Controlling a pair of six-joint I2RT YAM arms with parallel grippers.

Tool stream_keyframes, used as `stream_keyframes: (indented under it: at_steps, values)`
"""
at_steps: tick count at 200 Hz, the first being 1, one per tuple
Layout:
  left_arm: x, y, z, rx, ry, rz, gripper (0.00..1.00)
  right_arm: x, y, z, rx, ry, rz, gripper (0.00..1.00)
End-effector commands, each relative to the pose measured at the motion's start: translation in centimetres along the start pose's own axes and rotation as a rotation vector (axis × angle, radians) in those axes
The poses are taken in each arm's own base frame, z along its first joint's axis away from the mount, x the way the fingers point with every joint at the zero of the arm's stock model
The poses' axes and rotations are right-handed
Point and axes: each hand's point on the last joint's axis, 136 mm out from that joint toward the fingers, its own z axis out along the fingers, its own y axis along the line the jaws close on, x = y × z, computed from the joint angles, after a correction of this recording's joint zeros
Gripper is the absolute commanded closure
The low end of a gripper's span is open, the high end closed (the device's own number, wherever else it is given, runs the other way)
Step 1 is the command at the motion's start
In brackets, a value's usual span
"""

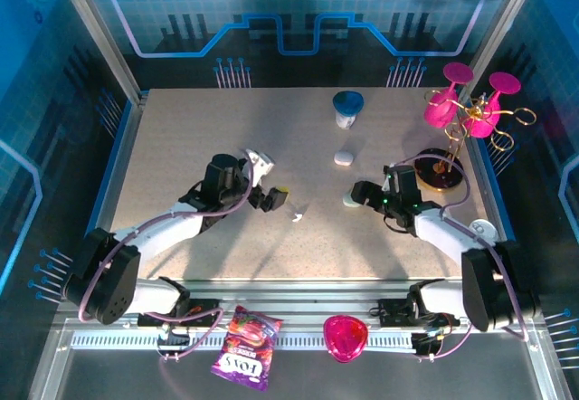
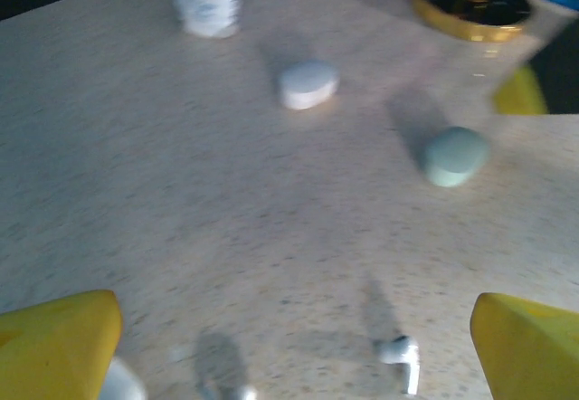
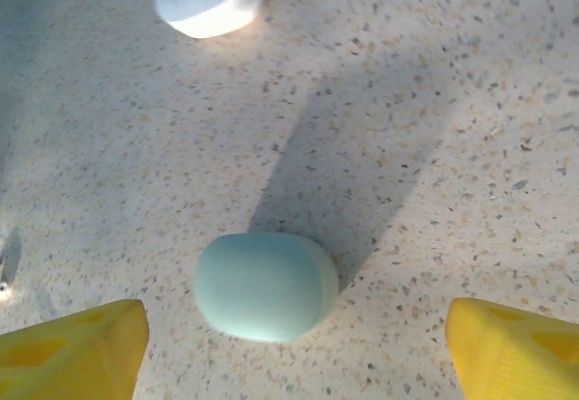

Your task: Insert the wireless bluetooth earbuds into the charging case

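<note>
Earbuds [image 2: 401, 355] lie loose on the tabletop [image 1: 181, 156] just ahead of the left claw [image 2: 289, 346], fingers apart, while the right claw [image 3: 289, 346], likewise spread, straddles the pale green case [image 3: 265, 284], seemingly to grasp it.

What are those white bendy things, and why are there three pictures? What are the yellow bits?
The white bendy things are two robot arms, seen from a camera up high. Each arm also carries its own little camera by its hand, so that makes three pictures. The yellow bits are each hand's two fingers, spread wide apart. The left gripper hangs over a tiny white earbud lying on the speckled table. The right gripper hangs over a pale green case, closed like a pebble. A white case lies farther back, near a cup with a blue lid. Neither hand holds anything. On the right stands a gold rack with pink glasses.
</note>
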Motion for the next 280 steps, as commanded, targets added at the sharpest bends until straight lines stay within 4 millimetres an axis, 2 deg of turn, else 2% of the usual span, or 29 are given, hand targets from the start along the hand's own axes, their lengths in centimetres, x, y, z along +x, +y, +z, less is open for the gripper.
stream_keyframes:
  at_steps: [1, 24, 42, 106, 153, 191, 215, 239, 257, 280]
  values:
    - [2.1, 3.2, 0.1, -0.132, 0.127, -0.106, 0.01, -0.1, 1.8, -1.7, 0.0, -0.006, -0.153, 0.13]
    - [3.3, 6.3, -0.1, -0.254, 0.269, -0.169, 0.01, 0.4, 4.1, -2.8, -0.061, -0.012, -0.236, 0.12]
    - [4.0, 7.5, -0.1, -0.287, 0.391, -0.21, 0.01, 0.8, 5.3, -3.3, -0.087, -0.005, -0.271, 0.12]
    - [8.3, 10.3, 1.3, -0.467, 0.778, -0.44, 0.02, 1.2, 6.3, -3.6, -0.106, -0.002, -0.293, 0.13]
    - [9.4, 10.0, 1.8, -0.538, 0.841, -0.565, 0.0, 1.2, 6.3, -3.6, -0.101, -0.002, -0.3, 0.13]
    - [11.4, 9.3, 2.8, -0.545, 0.895, -0.62, 0.02, 1.2, 6.8, -3.3, -0.122, 0.001, -0.297, 0.13]
    - [11.5, 9.3, 3.5, -0.555, 0.876, -0.643, 0.15, 1.3, 7.0, -3.2, -0.132, 0.006, -0.296, 0.14]
    - [11.6, 9.1, 4.2, -0.543, 0.869, -0.654, 0.19, 1.5, 6.8, -3.2, -0.129, 0.01, -0.293, 0.14]
    - [11.8, 9.1, 4.4, -0.55, 0.867, -0.646, 0.27, 1.6, 6.6, -3.2, -0.127, 0.009, -0.287, 0.14]
    - [12.1, 9.4, 4.5, -0.561, 0.866, -0.642, 0.29, 1.8, 6.6, -3.3, -0.131, 0.01, -0.284, 0.14]
